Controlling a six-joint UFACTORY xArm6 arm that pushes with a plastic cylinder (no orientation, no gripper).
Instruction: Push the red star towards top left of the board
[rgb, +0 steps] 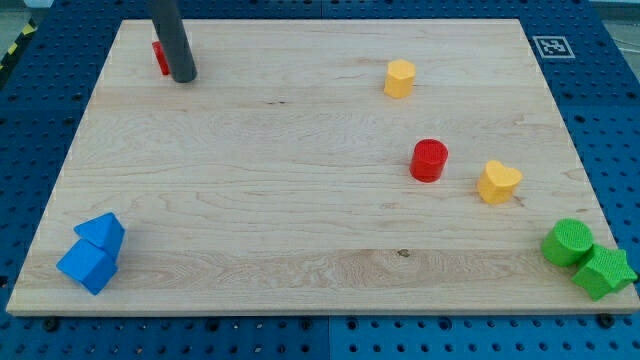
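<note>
The red star (159, 57) lies near the board's top left corner, mostly hidden behind my rod; only its left edge shows. My tip (183, 76) rests on the board just to the right of and slightly below the star, touching or nearly touching it. The wooden board (300, 230) fills most of the view.
A yellow hexagon block (399, 78) sits at the top centre-right. A red cylinder (429, 160) and a yellow heart (498, 182) lie at mid right. A green cylinder (568, 242) and green star (603, 272) sit at the bottom right. Two blue blocks (93, 253) sit at the bottom left.
</note>
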